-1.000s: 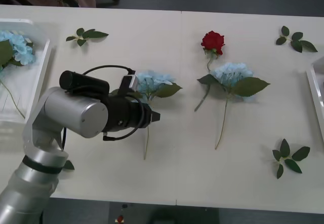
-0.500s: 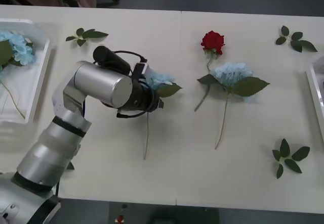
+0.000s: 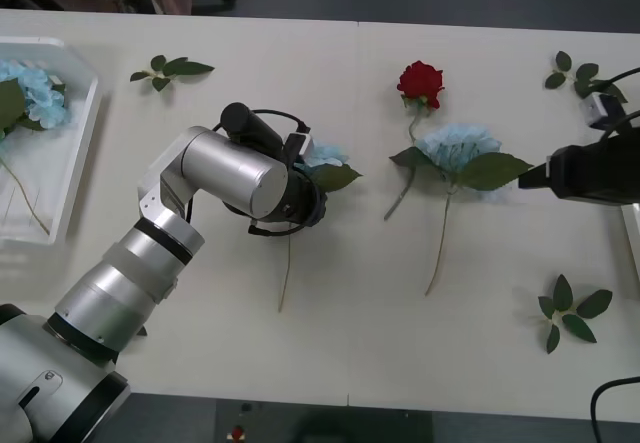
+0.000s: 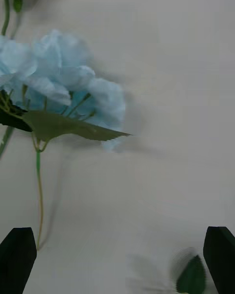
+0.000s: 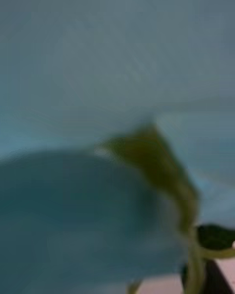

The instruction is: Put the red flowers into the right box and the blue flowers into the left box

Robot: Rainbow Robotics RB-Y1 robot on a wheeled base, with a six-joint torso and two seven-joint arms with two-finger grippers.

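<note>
The left tool (image 3: 312, 200) presses into a blue flower (image 3: 322, 156), its grip impossible to tell, while the right tool (image 4: 117, 259) hovers open near another blue bloom (image 4: 63, 85).

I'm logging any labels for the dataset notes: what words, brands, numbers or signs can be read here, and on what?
None can be read.
The left box, the blue flowers, the red rose and the table carry no print.
The left gripper at a blue flower and the right gripper, open, show no marking.
</note>
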